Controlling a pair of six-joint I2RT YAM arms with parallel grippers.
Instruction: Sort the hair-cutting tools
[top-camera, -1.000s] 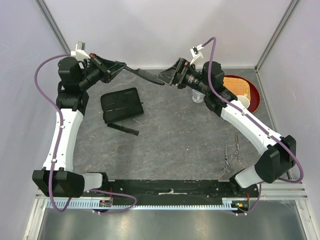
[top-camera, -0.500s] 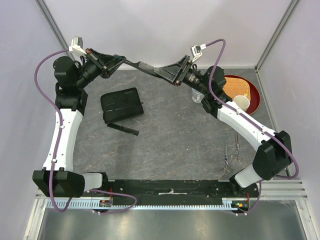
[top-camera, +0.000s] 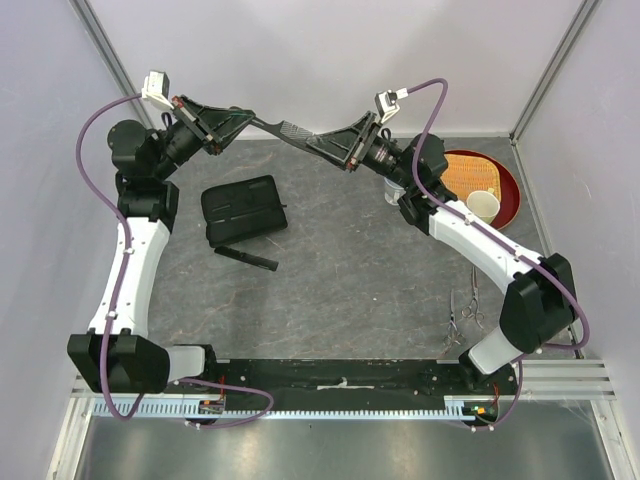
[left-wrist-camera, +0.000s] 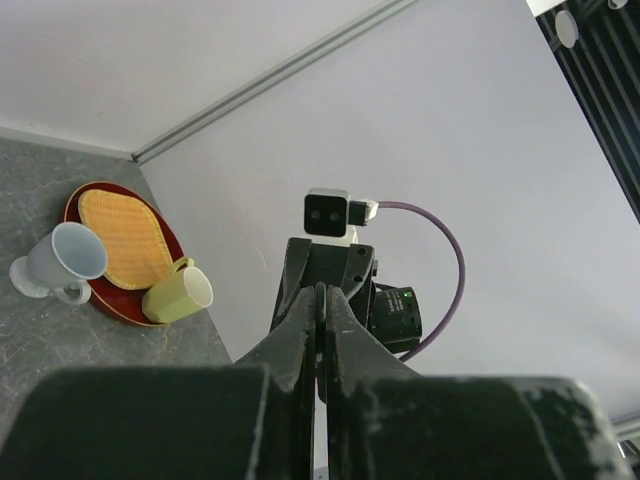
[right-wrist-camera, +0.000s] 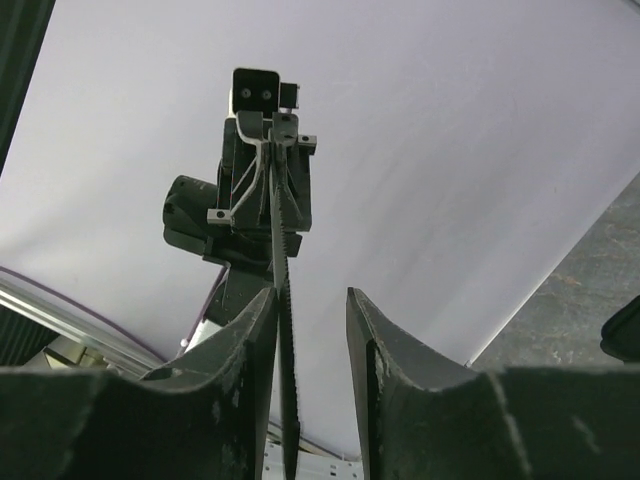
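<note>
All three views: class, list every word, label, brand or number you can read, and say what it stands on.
No text can be read in any view.
The comb, case, scissors, cups and tray show no writing.
Small tags at the near edge: too small to read.

black case (top-camera: 245, 210) lies well apart from the red tray (top-camera: 509, 193).
</note>
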